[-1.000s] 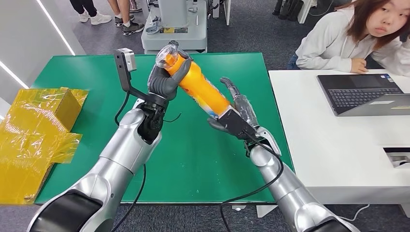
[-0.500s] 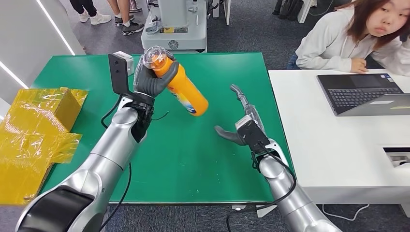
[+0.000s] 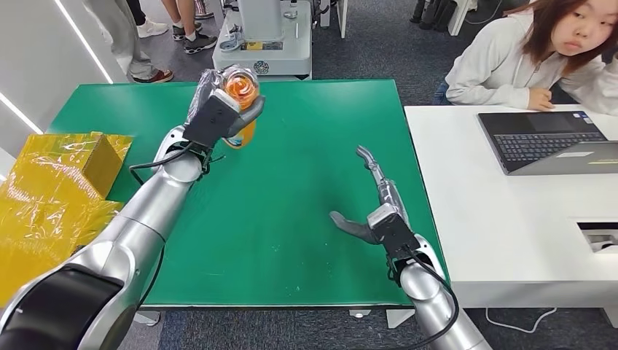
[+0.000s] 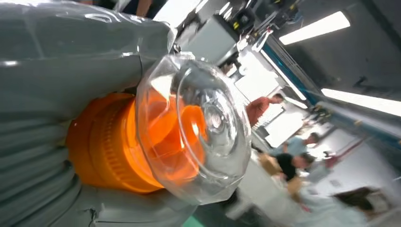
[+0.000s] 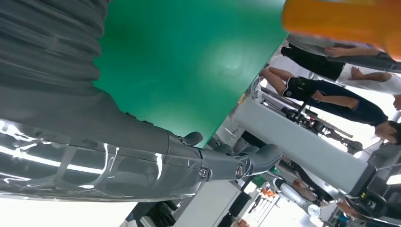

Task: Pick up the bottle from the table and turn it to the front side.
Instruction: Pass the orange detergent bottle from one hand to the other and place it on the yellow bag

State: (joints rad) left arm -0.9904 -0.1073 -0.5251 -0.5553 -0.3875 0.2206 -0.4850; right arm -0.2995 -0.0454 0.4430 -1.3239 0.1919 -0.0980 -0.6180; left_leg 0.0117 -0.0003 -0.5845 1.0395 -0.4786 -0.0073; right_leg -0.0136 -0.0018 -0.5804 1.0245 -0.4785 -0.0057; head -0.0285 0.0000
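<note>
**Left hand turns bottle upright, right hand hovers with fingers spread**

The left hand (image 3: 218,115) is raised over the far part of the green table (image 3: 291,219), fingers wrapped around an orange bottle (image 3: 241,91) whose clear cap points toward the camera, above the fingers. The right hand (image 3: 379,211) hovers nearer, fingers stretched forward, thumb out sideways, holding nothing.
</note>
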